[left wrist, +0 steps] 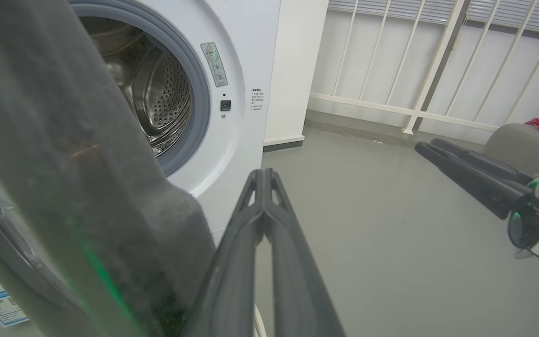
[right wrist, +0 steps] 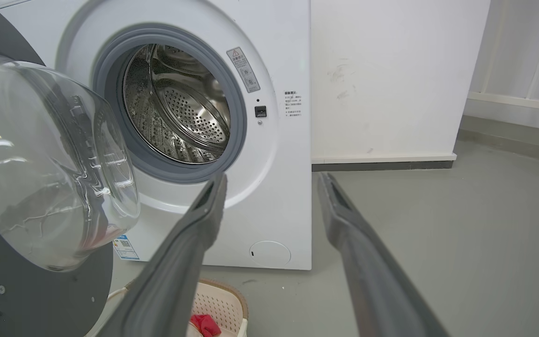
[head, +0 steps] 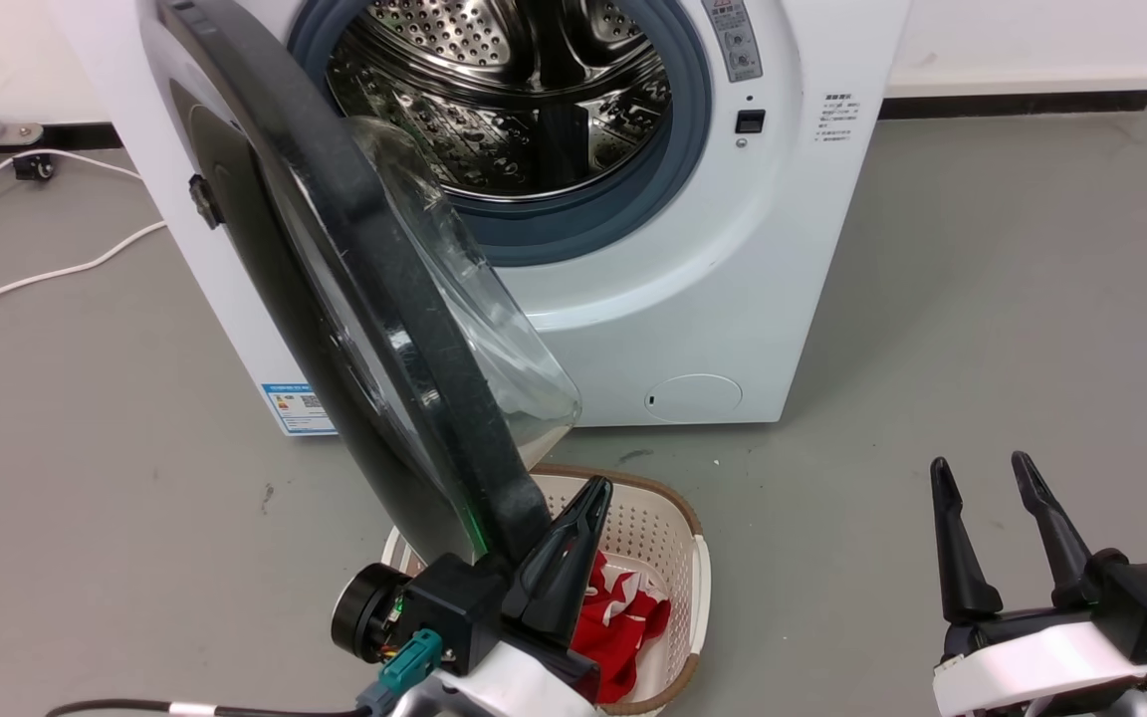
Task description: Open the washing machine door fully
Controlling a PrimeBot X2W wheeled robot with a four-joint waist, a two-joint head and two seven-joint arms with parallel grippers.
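The washing machine door (head: 364,299) stands swung out from the white machine (head: 733,299) on its left-side hinge, its black rim edge-on to me. Its clear glass bowl (head: 474,319) bulges toward the machine. In the right wrist view the door's (right wrist: 17,290) inner face and bowl (right wrist: 49,159) fill the left side. My left gripper (head: 595,490) is shut with nothing between its fingers. It lies close against the inner side of the door's free lower edge (left wrist: 63,164); I cannot tell whether they touch. My right gripper (head: 977,463) hangs open over bare floor at the right, well away from the door.
The steel drum (head: 504,90) and its grey-blue seal are exposed. A white laundry basket (head: 698,558) holding red cloth (head: 623,617) sits on the floor under the door's edge and my left gripper. White cables (head: 46,274) trail at the left. Open grey floor lies right of the machine.
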